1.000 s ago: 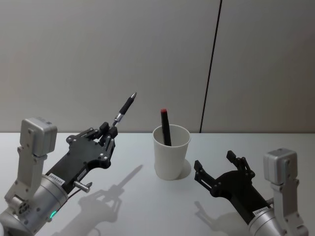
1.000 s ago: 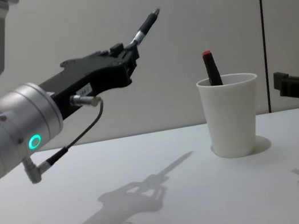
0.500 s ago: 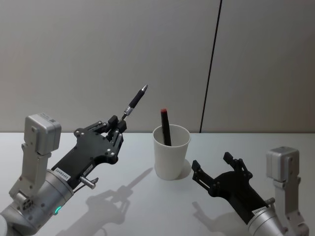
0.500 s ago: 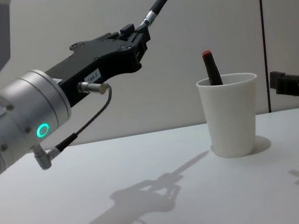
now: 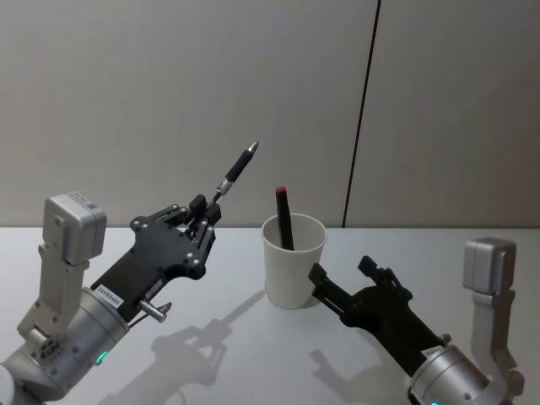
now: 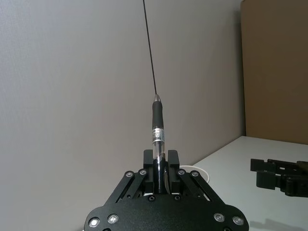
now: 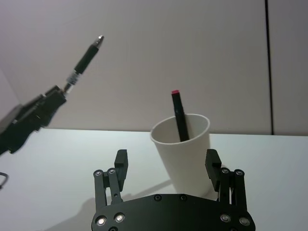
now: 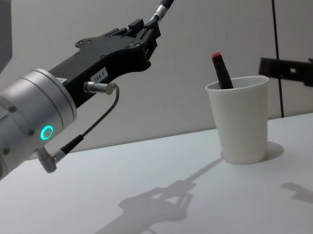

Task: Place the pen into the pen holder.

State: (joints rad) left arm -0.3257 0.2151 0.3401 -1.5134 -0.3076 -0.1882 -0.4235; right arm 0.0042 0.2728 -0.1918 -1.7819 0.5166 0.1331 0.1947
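In the left tool (image 5: 205, 216), a slim black-gripped pen (image 5: 235, 171), silver tip upward.

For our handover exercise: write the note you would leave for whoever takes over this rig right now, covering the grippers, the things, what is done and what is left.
Left gripper: shut on the pen, raised to the left of the cup, with the pen slanting up toward it.
Right gripper: open, raised to about rim height at the cup's right side, jaws facing it; I cannot tell if it touches.
Cup: upright on the table, with a red-tipped marker standing in it.
Done: pen picked up.
Left: carry it over the rim, point it down and release it inside.
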